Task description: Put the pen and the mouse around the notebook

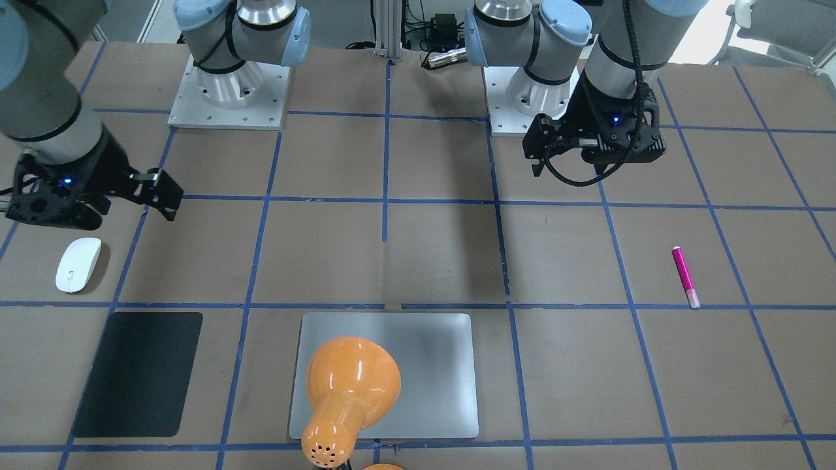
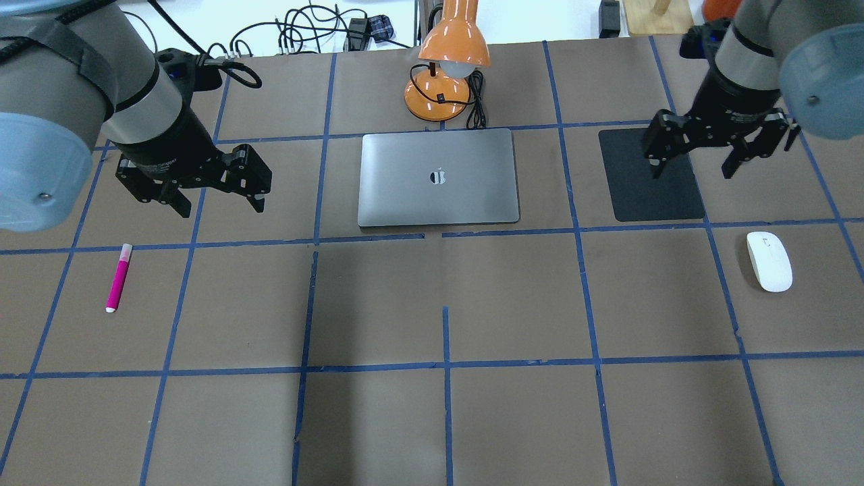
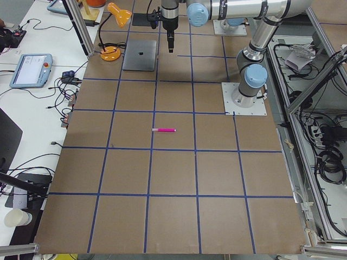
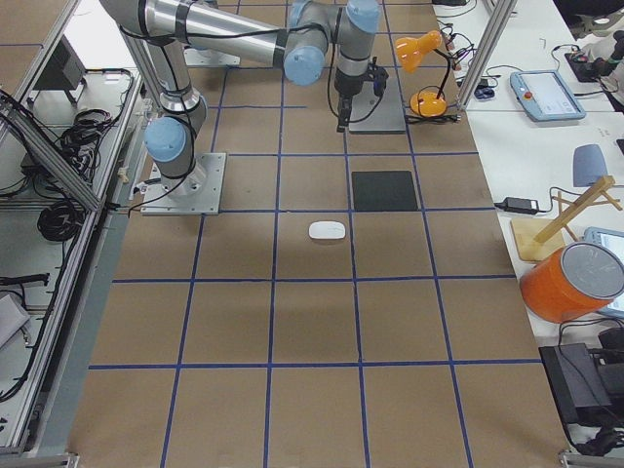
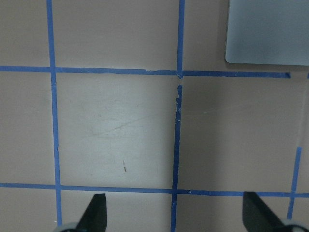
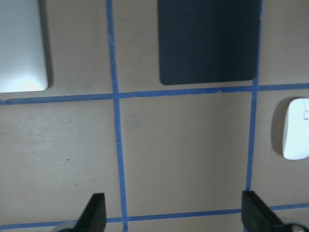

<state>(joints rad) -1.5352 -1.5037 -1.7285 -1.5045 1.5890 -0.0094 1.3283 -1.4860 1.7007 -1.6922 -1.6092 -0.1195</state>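
Observation:
The silver-grey notebook (image 2: 439, 196) lies closed at the far middle of the table; one of its corners shows in the left wrist view (image 5: 268, 31). A magenta pen (image 2: 118, 277) rests on the table at the left, nearer than my left gripper (image 2: 219, 202). That gripper hovers open and empty between the pen and the notebook. At the right lies the white mouse (image 2: 769, 260), also seen at the right edge of the right wrist view (image 6: 295, 128). My right gripper (image 2: 695, 165) hangs open and empty over bare table nearer than the black mat, left of the mouse.
A matte black mat (image 2: 651, 196) lies right of the notebook. An orange desk lamp (image 2: 445, 61) stands just behind the notebook, its cord trailing beside it. Blue tape lines grid the brown table. Cables run along the far edge.

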